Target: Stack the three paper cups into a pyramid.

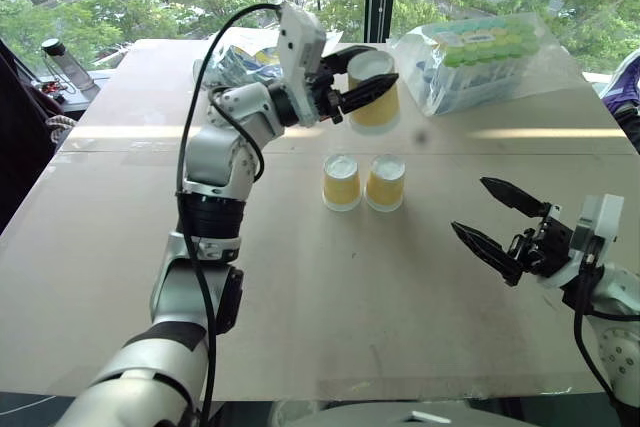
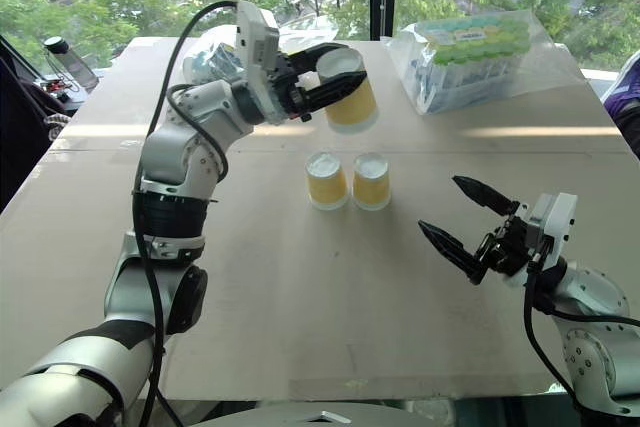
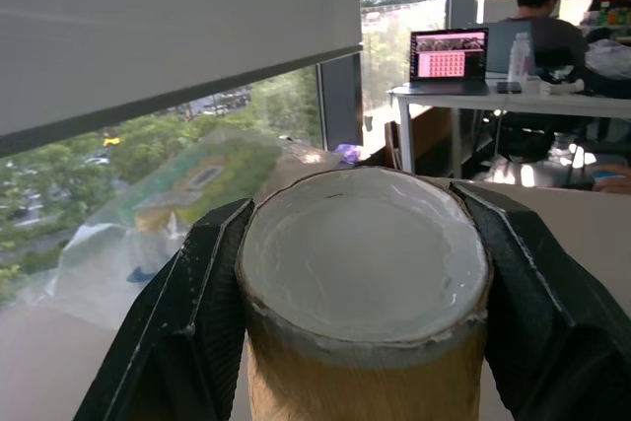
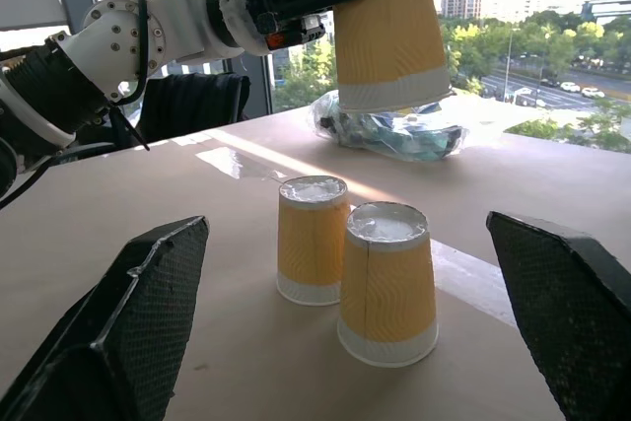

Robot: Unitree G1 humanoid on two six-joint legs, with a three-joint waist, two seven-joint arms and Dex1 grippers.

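Left tool [image 1: 362, 90] pinches the third cup [image 1: 375, 97] upside down, raised above and beyond the two cups [image 1: 363, 184] standing inverted, side by side and touching, on the tabletop [image 1: 300, 297]. The pair lies below and nearer; right tool [image 1: 500, 222] hangs spread wide, well apart.

Two yellow cups [image 1: 363, 183] inverted, touching side by side; third cup [image 1: 374, 90] airborne above, inverted.
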